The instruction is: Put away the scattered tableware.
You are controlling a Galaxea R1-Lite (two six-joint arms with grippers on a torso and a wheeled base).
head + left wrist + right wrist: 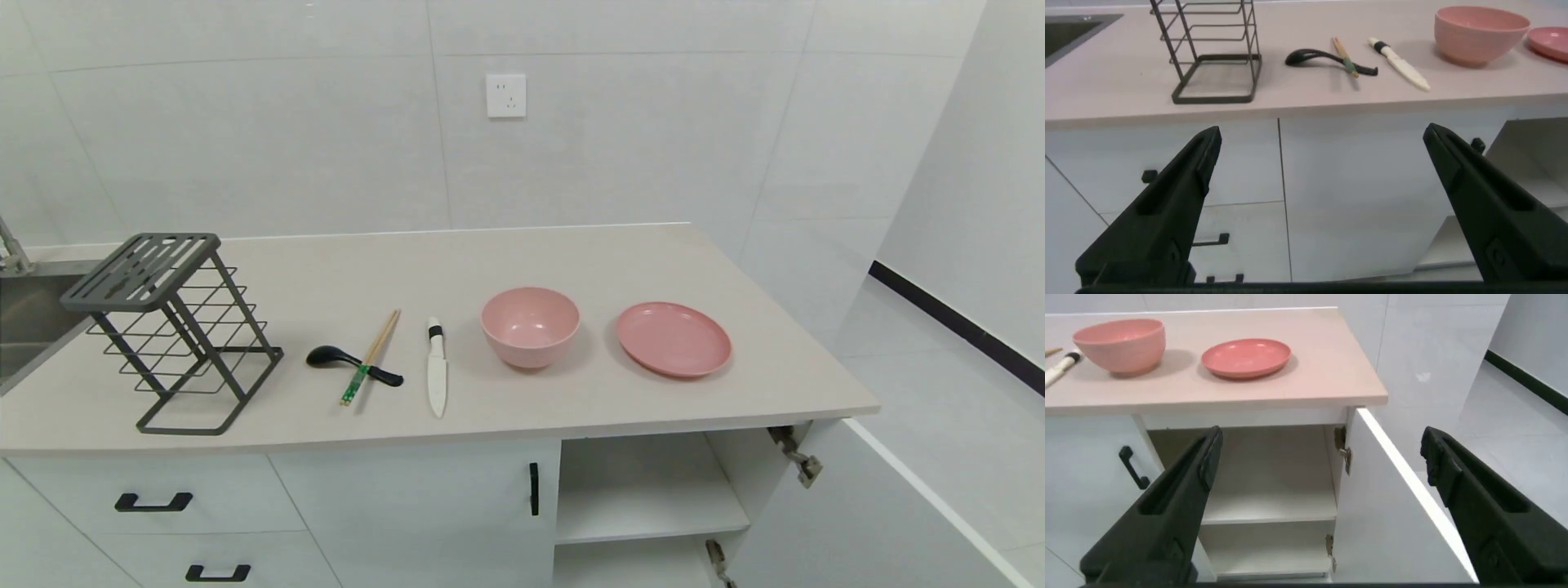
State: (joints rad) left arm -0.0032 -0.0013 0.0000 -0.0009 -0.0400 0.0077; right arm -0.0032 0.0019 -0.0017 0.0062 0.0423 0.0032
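Head from above, wrists low, sharing bowl [531,327].

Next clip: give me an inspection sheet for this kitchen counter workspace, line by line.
Surface: beige countertop, level.
Job's things: round pink bowl, upright; flat pink plate beside it, apart; white knife with black band; wooden chopsticks lying across the black spoon; dark metal wire rack near the sink.
Clutter: nothing seen.
Grippers: left pincer open; right pincer open; both holding nothing.
Cables: nothing seen.
Surroundings: steel sink at the counter's left end; white wall socket; white cabinet door swung open below the plate.
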